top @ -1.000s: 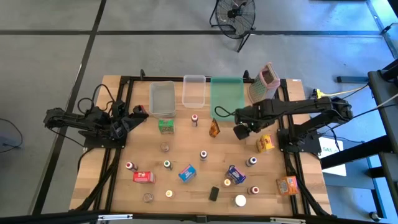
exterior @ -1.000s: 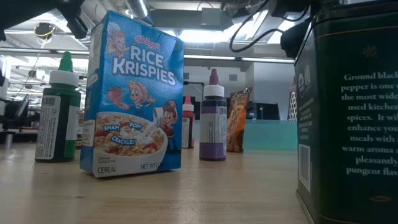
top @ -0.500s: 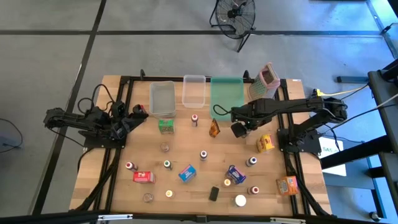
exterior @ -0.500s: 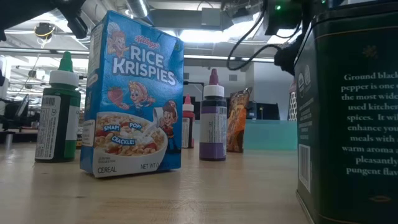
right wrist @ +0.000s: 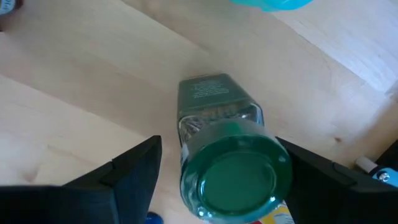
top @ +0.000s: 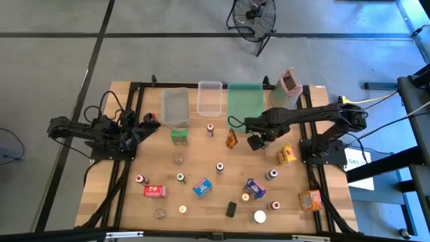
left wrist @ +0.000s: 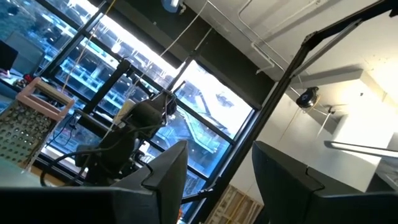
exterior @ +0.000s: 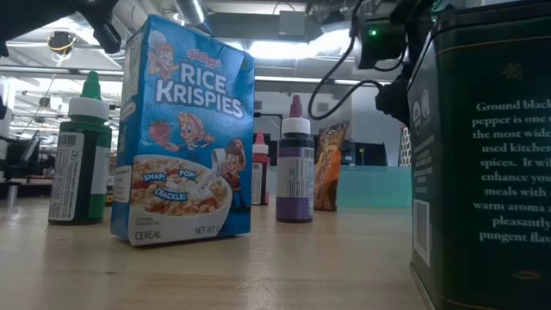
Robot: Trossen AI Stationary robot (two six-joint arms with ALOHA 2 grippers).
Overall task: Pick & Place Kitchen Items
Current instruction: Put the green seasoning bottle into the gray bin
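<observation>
Wooden table (top: 201,158): green-lidded jar (right wrist: 227,155) stands between right gripper (right wrist: 217,171) fingers.

You have four cameras. The high one hangs far above and looks straight down on the whole wooden table (top: 201,168), both arms and the grey floor around. The low one sits right on the tabletop, very close to a blue cereal box (exterior: 185,129), and looks level across into the room. You can find that same cereal box (top: 202,187) from above. The left wrist camera tilts up toward big windows and the ceiling, and it catches the pink grater (left wrist: 28,127), which the high view shows too (top: 285,88). The right wrist camera looks down, very near a green-lidded jar (right wrist: 231,155).
</observation>
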